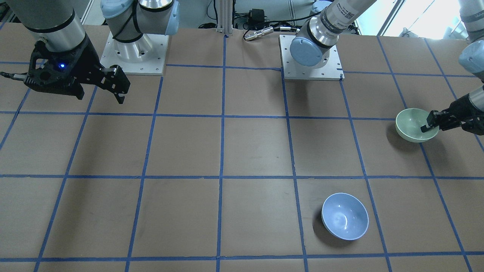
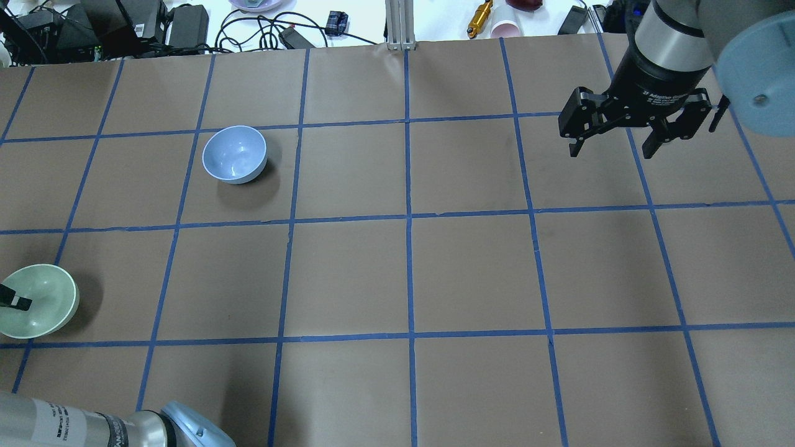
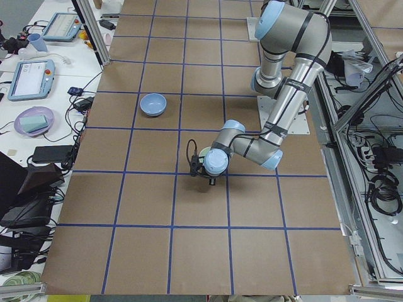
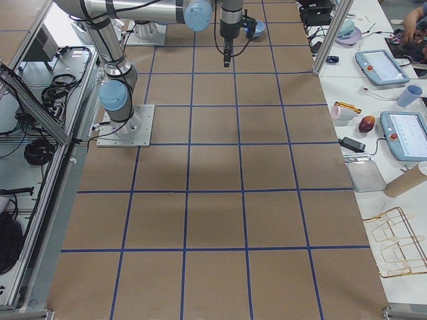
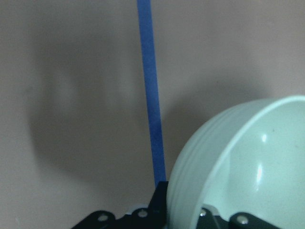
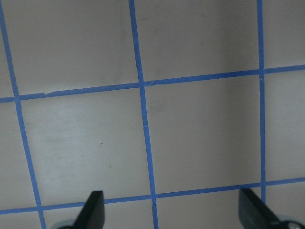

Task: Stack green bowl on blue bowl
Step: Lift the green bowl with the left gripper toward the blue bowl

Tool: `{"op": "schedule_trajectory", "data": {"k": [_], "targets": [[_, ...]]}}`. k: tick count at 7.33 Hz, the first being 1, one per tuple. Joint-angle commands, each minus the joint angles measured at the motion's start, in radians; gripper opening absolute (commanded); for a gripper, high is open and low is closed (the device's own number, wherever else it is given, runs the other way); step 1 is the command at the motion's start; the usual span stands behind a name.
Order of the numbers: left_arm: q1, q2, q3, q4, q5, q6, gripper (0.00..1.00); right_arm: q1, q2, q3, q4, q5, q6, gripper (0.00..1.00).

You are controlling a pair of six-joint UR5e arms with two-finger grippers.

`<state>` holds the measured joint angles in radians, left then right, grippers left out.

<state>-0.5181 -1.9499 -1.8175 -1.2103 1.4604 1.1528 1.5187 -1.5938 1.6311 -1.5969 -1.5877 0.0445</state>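
Observation:
The green bowl is held just above the table on my left side; it also shows in the overhead view and the left wrist view. My left gripper is shut on its rim, one finger inside the bowl and one outside. The bowl looks tilted in the wrist view. The blue bowl stands upright and empty farther out on the table, apart from the green bowl. My right gripper is open and empty, hanging above the table on the other side.
Both arm bases stand at the robot's edge of the table. A metal post, cables and small items lie past the far edge. Blue tape lines grid the brown tabletop.

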Motion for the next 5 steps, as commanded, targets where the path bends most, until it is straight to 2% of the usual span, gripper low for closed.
{"op": "schedule_trajectory", "data": {"k": [1, 3, 5], "targets": [[-0.008, 0.009, 0.107, -0.147, -0.015, -0.007, 0.00, 0.000, 0.000, 0.000, 0.000, 0.000, 0.000, 1.00], [-0.049, 0.031, 0.153, -0.211, -0.055, -0.057, 0.00, 0.000, 0.000, 0.000, 0.000, 0.002, 0.000, 1.00], [-0.167, 0.074, 0.229, -0.303, -0.067, -0.207, 0.00, 0.000, 0.000, 0.000, 0.000, 0.000, 0.000, 1.00]]}}
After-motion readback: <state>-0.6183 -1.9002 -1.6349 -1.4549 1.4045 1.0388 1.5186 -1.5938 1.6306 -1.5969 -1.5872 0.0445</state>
